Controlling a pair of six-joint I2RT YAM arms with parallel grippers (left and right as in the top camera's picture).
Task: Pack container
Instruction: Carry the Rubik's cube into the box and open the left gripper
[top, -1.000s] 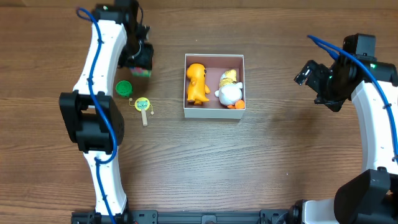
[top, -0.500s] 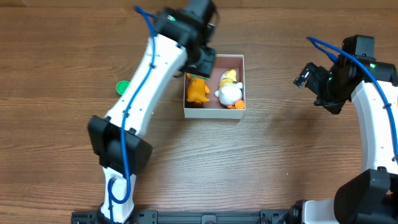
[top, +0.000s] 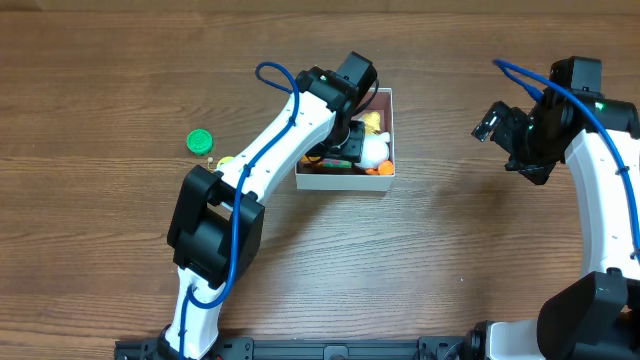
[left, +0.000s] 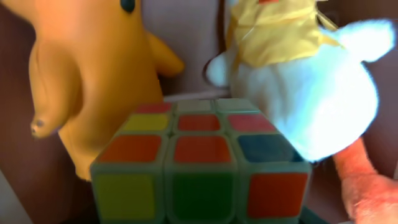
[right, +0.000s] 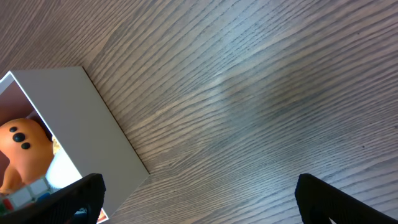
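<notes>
The container (top: 345, 184) is a square white-walled box with a pink inside at the table's middle. It holds an orange dinosaur toy (left: 93, 81) and a white duck plush (top: 375, 148). My left gripper (top: 340, 148) is down inside the container, opening to release a multicoloured puzzle cube (left: 200, 168), which sits between the dinosaur and the duck (left: 311, 93). The left arm hides most of the dinosaur from overhead. My right gripper (top: 497, 122) is open and empty above bare table, to the right of the container. The right wrist view shows its spread fingers (right: 199, 193) and the container's white wall (right: 81, 118).
A green round cap (top: 200, 141) lies on the table left of the container. A small yellow-green paddle toy (top: 227, 162) peeks out beside the left arm. The left arm stretches diagonally from the front left to the container.
My left arm has swung from the far left of the table to the container, carrying the cube, and lowered it inside. The right arm has not moved.
</notes>
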